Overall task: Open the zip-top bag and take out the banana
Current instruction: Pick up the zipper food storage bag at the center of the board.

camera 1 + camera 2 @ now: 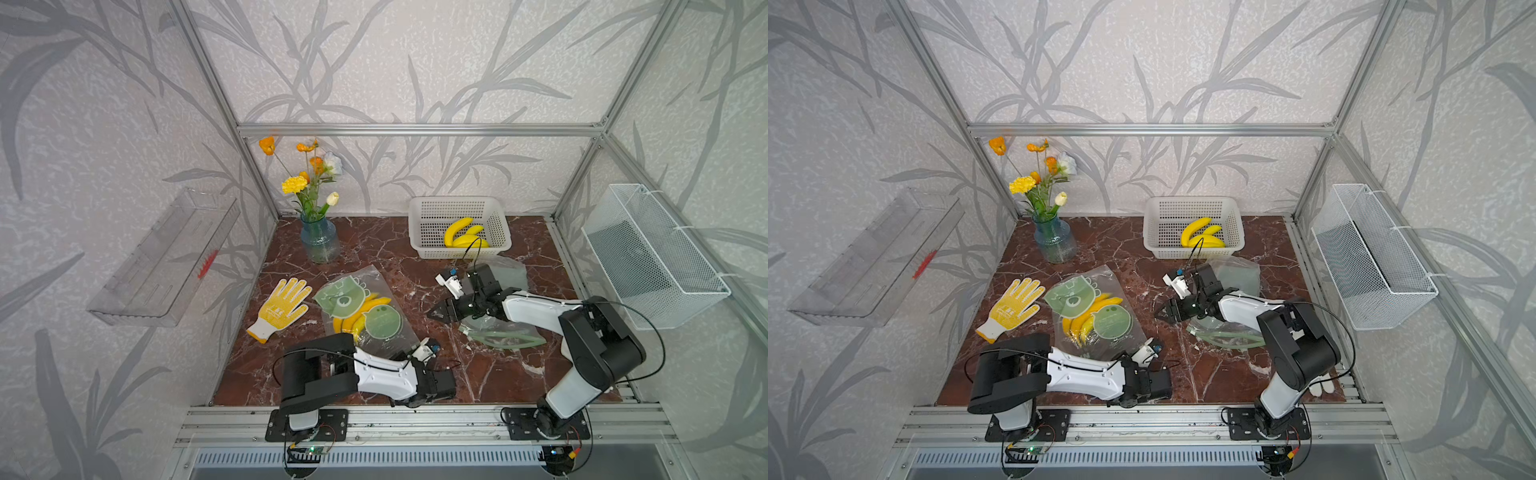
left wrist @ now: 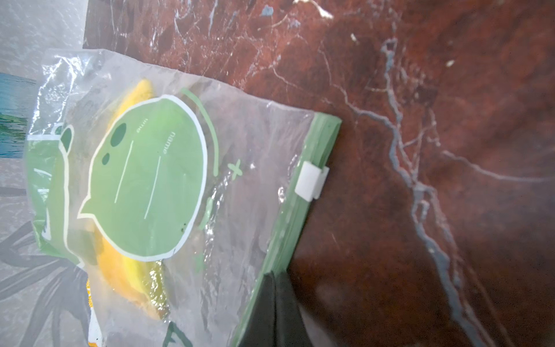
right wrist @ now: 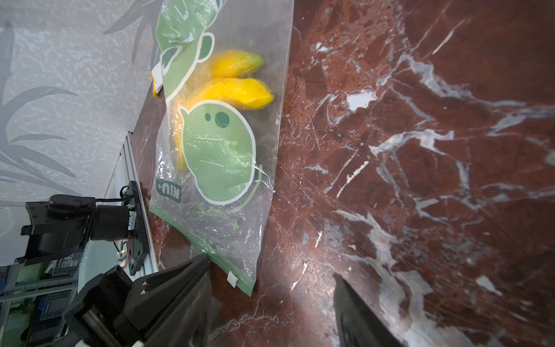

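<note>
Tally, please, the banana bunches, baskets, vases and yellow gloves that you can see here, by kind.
Banana bunches: 2 (bagged bunch, basket bunch)
Baskets: 2 (plastic basket, wire basket)
Vase: 1
Yellow glove: 1
Total: 6

Marble table (image 1: 395, 249): vase (image 1: 320, 241), basket (image 1: 432, 224), glove (image 1: 282, 307), zip-top bag (image 1: 365, 307), empty bag (image 1: 509, 338).

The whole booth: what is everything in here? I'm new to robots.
zip-top bag: 1, clear with green prints, mid-table, holding yellow bananas
glove: 1, yellow, beside zip-top bag
vase: 1, blue, back left, holding flowers
basket: 1, white, back right, holding loose bananas
second bag: 1, clear, in front of basket
shelf: 1, clear, left wall
wire basket: 1, white, right wall
table: 1, red-brown marble
left claw: 1, black, shut on zip-top bag's edge
right claw: 1, black, open, above table
</note>
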You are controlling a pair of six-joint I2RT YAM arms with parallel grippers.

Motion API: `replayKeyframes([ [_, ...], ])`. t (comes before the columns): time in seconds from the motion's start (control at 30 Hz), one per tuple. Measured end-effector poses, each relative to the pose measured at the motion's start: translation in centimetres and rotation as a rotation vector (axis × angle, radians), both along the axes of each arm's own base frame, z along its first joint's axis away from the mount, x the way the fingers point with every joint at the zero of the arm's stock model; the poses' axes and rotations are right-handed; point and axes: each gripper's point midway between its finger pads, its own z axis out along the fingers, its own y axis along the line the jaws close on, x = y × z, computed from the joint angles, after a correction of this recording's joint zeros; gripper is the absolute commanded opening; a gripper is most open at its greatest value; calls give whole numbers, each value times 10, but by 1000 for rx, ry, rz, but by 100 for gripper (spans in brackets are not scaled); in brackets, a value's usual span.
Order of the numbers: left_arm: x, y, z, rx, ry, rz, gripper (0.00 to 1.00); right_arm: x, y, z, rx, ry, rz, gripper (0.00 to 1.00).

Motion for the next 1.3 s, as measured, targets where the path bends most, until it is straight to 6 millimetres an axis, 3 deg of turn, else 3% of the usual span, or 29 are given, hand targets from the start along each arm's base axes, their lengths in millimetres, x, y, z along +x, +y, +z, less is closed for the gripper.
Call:
replayKeyframes([
  [0.33, 1, 8, 7, -45, -28, 5, 0, 0, 0, -1, -4, -1, 0, 61],
  [0.67, 9, 0, 73, -299, -131, 27, 0, -19, 20, -9, -61, -4, 73, 66],
  [0.73, 12, 8, 84, -335, -159, 58, 20, -18, 20, -16, -73, 23, 69, 66],
  [0.83, 21, 39, 102, -387, -212, 190, 54, -22, 18, -28, -102, 75, 62, 67],
  [0.87, 25, 53, 109, -416, -230, 258, 59, -24, 16, -30, -116, 86, 60, 67],
  [1.03, 31, 139, 141, -658, -326, 626, 63, -33, 22, -34, -148, 116, 87, 67],
  [1.07, 28, 153, 143, -705, -337, 675, 62, -34, 24, -35, -153, 118, 95, 67],
  [1.13, 20, 183, 142, -799, -358, 779, 69, -37, 31, -38, -167, 125, 116, 67],
  [1.23, 7, 211, 134, -876, -366, 885, 68, -40, 39, -39, -179, 126, 136, 67],
  [1.3, 1, 219, 126, -882, -353, 925, 69, -41, 40, -39, -191, 128, 138, 67],
])
